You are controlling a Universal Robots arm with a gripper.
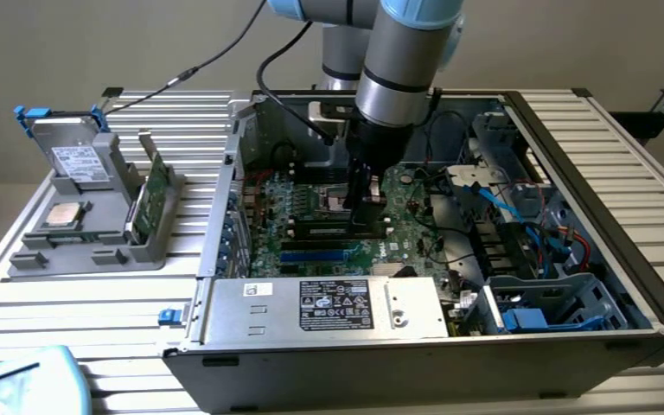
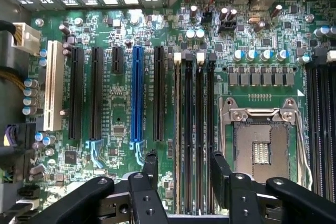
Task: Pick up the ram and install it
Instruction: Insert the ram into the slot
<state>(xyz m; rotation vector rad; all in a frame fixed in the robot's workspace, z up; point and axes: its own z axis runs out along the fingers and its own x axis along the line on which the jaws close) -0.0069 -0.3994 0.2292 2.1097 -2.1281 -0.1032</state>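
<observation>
Power-supply label (image 1: 335, 304) — text unreadable.

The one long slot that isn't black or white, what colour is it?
Blue. The expansion slot shows best in the wrist view.

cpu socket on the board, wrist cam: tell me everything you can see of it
The CPU socket lies flat on the green motherboard, between two banks of black memory slots. A silver metal frame runs around it, with a screw at two corners; inside is a dark grey square bed with a small patch of tiny parts in the middle. It looks empty: no processor seated. Nothing rests on it.
</observation>
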